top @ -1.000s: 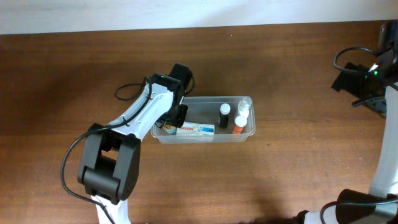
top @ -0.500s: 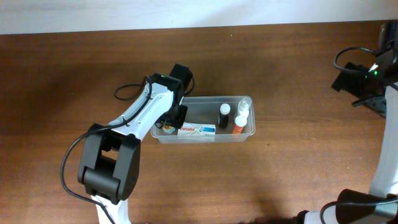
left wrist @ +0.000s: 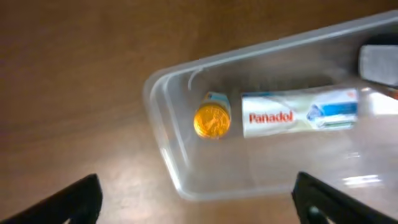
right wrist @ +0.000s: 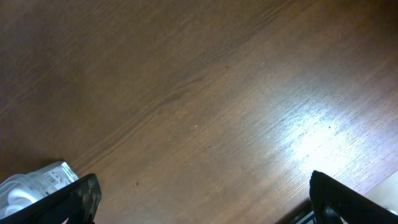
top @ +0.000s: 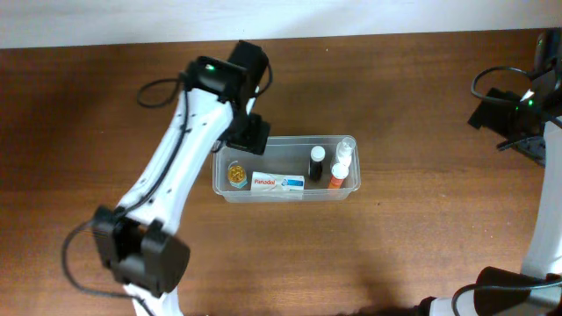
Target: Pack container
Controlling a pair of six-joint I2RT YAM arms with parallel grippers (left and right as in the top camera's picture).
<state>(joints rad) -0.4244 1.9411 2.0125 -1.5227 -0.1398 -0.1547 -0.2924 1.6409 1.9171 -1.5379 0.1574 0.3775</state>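
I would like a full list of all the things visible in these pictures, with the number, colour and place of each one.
table: 1, brown wood, under everything
container: 1, clear plastic, middle of the table
jar: 1, gold lid, left end of the container
Panadol box: 1, white and blue, lying in the container beside the jar
white-capped bottle: 1, dark, in the container right of the box
white bottle: 1, white, right end of the container
orange bottle: 1, orange with white cap, right end, next to the white bottle
left hand: 1, black, open, above the container's far left corner
right hand: 1, black, open, far right, over bare wood
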